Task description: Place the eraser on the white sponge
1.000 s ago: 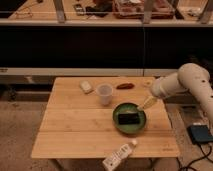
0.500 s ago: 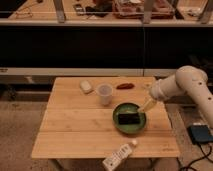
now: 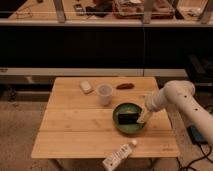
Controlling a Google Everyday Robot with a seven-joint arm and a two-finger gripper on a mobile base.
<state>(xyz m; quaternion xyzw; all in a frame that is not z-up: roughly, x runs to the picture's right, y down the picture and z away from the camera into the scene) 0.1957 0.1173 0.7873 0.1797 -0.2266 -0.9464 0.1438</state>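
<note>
Placement not done. The eraser [image 3: 127,119] lies in the green bowl [image 3: 125,131], toward the bench's right edge. The white sponge [image 3: 86,87] sits bare near the back-left corner, well apart. The eraser lies flat, long axis roughly parallel to the front edge. The gripper [image 3: 144,116] is at the bowl's right rim; its grip state cannot be told.

pale smooth gripper [image 3: 143,117] at the glossy green bowl's [image 3: 122,108] rim, matt black eraser [image 3: 127,118] just left of it, light planked wood table [image 3: 75,127] underneath.
</note>
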